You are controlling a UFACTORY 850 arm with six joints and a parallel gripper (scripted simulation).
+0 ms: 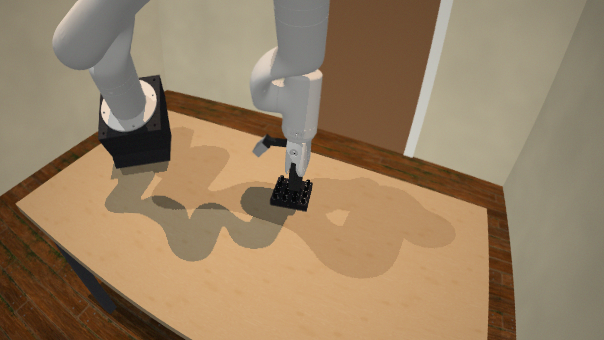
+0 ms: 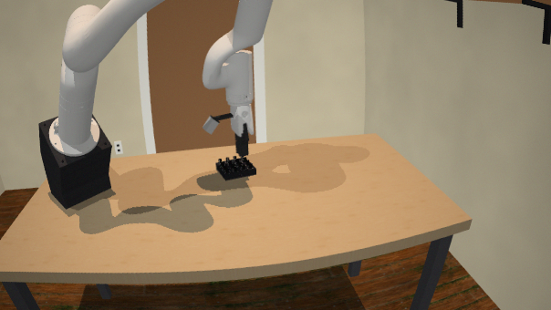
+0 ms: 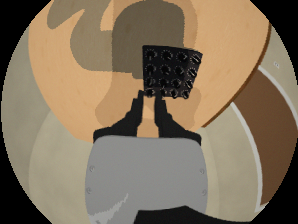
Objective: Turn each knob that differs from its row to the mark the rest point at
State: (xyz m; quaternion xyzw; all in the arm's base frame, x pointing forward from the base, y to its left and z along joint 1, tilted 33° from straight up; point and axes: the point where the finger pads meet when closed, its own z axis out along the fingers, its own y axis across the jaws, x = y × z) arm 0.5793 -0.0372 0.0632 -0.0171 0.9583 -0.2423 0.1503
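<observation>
The knob box is a small black box with rows of black knobs, standing on the table near its middle. It also shows in the exterior view and in the wrist view. The knobs' white lines and printed names are too small to read. My gripper points straight down and hangs a little above the box, over its edge on the door side. In the wrist view its fingers stand a narrow gap apart with nothing between them, just short of the box's near edge.
The arm's black base block stands at the table's far left corner. A small grey camera sticks out beside the wrist. The table edge runs behind the box near a brown door.
</observation>
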